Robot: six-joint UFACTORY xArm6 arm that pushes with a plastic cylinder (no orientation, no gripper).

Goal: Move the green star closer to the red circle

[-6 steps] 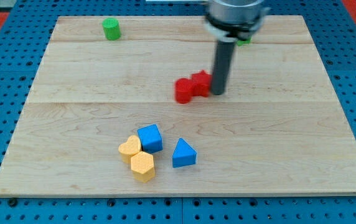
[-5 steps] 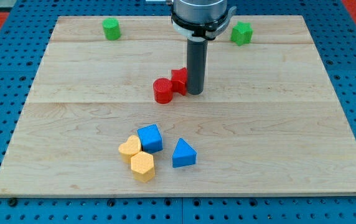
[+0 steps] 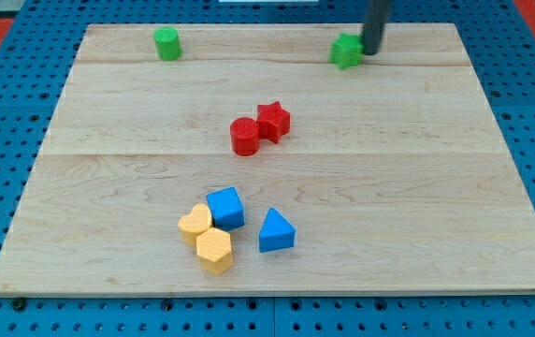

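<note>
The green star (image 3: 346,51) lies near the view's top, right of centre. My tip (image 3: 371,51) stands right against the star's right side. The red circle (image 3: 245,137) sits near the board's middle, touching the red star (image 3: 273,121) at its upper right. The green star is well up and to the right of the red circle.
A green cylinder (image 3: 166,43) stands at the view's top left. A cluster lies at the lower middle: a blue cube (image 3: 225,208), a blue triangle (image 3: 275,231), a yellow heart (image 3: 194,223) and a yellow hexagon (image 3: 215,250). The wooden board (image 3: 436,187) sits on blue pegboard.
My tip left the red star's right side and went up-right to the green star's right side. The green star has shifted slightly left. The red blocks stay where they were pushed.
</note>
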